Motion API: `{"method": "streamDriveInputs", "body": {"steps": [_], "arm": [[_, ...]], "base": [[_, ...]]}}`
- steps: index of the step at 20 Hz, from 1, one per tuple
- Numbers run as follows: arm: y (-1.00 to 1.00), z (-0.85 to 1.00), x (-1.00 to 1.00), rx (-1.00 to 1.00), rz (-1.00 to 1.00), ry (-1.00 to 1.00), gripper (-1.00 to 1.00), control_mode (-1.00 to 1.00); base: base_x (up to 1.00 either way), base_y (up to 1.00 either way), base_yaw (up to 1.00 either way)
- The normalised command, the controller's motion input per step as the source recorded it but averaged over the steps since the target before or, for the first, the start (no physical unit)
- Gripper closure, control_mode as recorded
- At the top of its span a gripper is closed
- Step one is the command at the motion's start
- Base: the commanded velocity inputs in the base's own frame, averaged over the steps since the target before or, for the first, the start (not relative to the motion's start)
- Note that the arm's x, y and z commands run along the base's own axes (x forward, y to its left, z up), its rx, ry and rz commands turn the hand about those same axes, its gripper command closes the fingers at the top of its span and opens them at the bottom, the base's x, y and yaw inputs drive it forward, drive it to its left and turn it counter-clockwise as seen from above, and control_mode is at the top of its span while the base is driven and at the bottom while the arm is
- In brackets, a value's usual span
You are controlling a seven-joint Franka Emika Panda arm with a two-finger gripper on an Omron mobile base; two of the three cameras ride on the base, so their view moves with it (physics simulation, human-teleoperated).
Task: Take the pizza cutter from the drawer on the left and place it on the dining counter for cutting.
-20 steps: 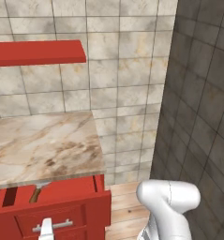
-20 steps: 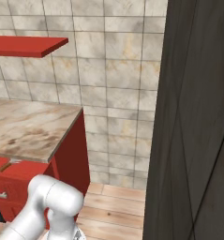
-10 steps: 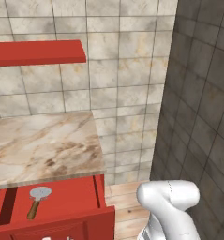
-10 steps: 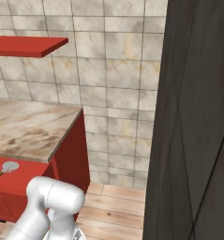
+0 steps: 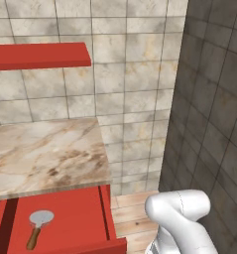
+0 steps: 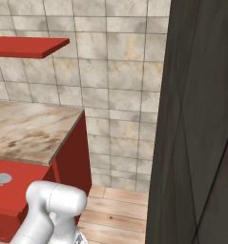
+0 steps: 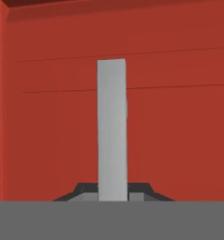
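The cutter (image 5: pixel 38 225) lies flat in the open drawer (image 5: pixel 85 213), wheel toward the wall, brown handle toward the front, clear of the overhanging counter (image 5: pixel 45 156). The claw (image 7: pixel 112 197) is pinching the drawer's silver handle (image 7: pixel 112 126), seen close against the red front. The drawer looks open enough: the sound move is to let go of the bar, rise clear of the front edge, then come down over the brown handle.

The drawer (image 5: pixel 65 218) is cut off by the bottom and left edges, the pizza cutter (image 6: pixel 0 180) is cut by the left edge, and the gripper's fingertips (image 7: pixel 112 194) are mostly hidden behind the silver bar handle (image 7: pixel 112 131)
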Motion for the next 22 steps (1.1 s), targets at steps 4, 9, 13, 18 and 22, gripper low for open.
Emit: {"method": "streamDriveInputs", "body": {"steps": [4,9,13,18,22], "arm": [[0.00,-0.06,-0.68,0.00,0.00,0.00,1.00,-1.00],[0.00,-0.05,-0.61,0.00,0.00,0.00,1.00,-1.00],[0.00,-0.02,-0.55,0.00,0.00,0.00,1.00,-1.00],[0.00,0.00,-0.44,0.00,0.00,0.00,-1.00,-1.00],[0.03,0.00,-0.57,0.00,0.00,0.00,-1.00,-1.00]], "base": [[0.00,0.00,0.00],[0.00,0.00,0.00],[0.00,0.00,0.00],[0.00,0.00,0.00],[0.00,0.00,0.00]]}}
